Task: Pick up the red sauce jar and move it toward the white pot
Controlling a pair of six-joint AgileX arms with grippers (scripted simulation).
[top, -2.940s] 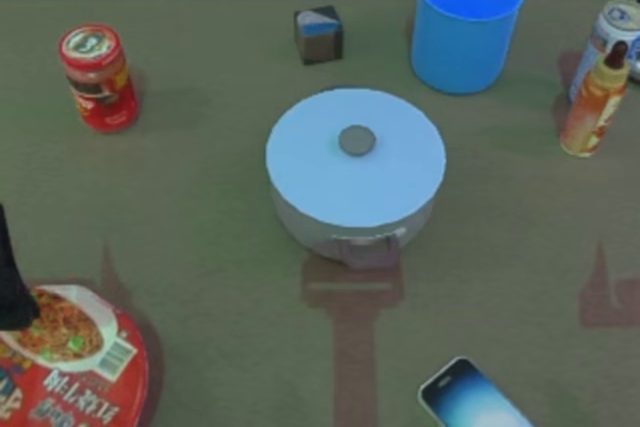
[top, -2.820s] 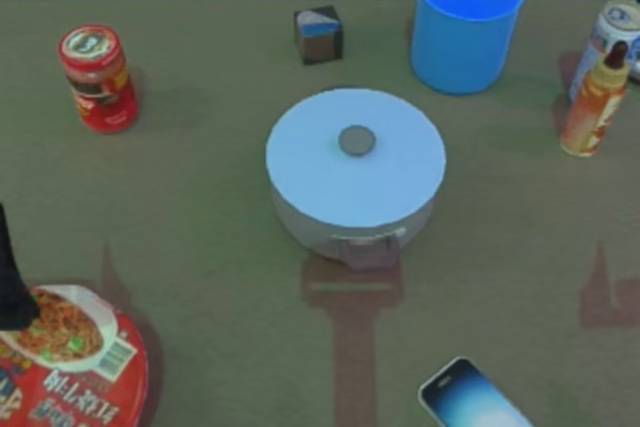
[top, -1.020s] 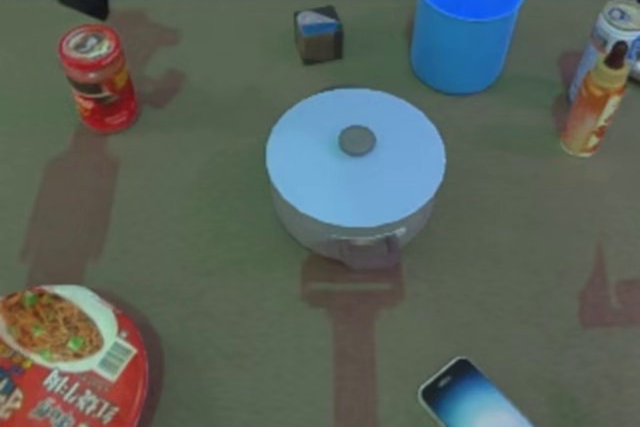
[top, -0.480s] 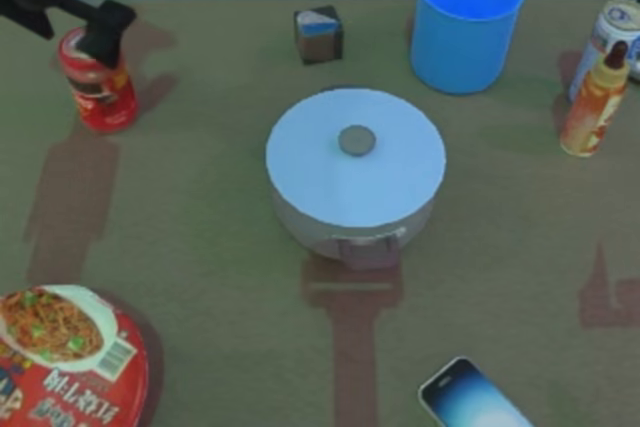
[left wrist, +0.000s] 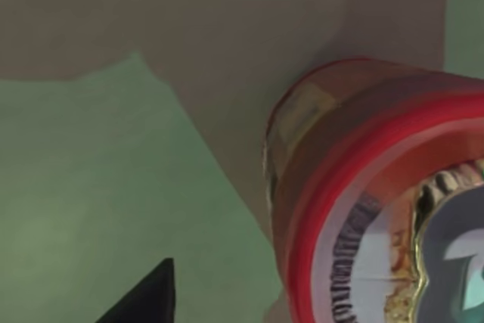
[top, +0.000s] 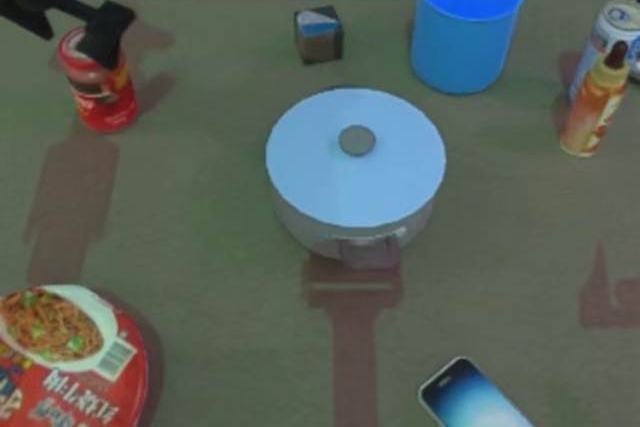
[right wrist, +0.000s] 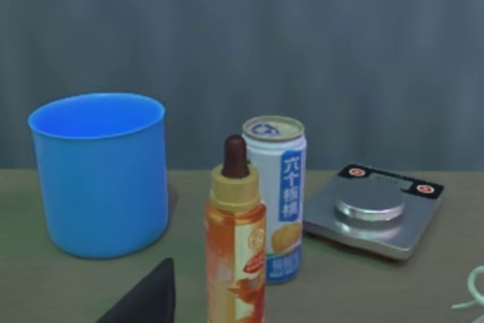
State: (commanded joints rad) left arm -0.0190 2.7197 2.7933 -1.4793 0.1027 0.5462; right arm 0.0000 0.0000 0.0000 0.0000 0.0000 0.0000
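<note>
Left tool [top: 95, 32], grip state indeterminate, has descended onto the small red cylindrical sauce jar [top: 100, 82]; grasp pending.

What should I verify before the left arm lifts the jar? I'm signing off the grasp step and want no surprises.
1. Left gripper over the red sauce jar at the table's far left: ok, its dark fingers overlap the lid in the top view.
2. Fingers closed on the jar: cannot tell; the left wrist view shows only one fingertip beside the jar.
3. Jar upright: ok.
4. Path to the white pot: ok, bare table between them.
5. Pot lid on, nothing atop it: ok.
6. Right arm out of the way: ok, absent from the top view; its wrist camera faces the blue cup and orange bottle.
</note>
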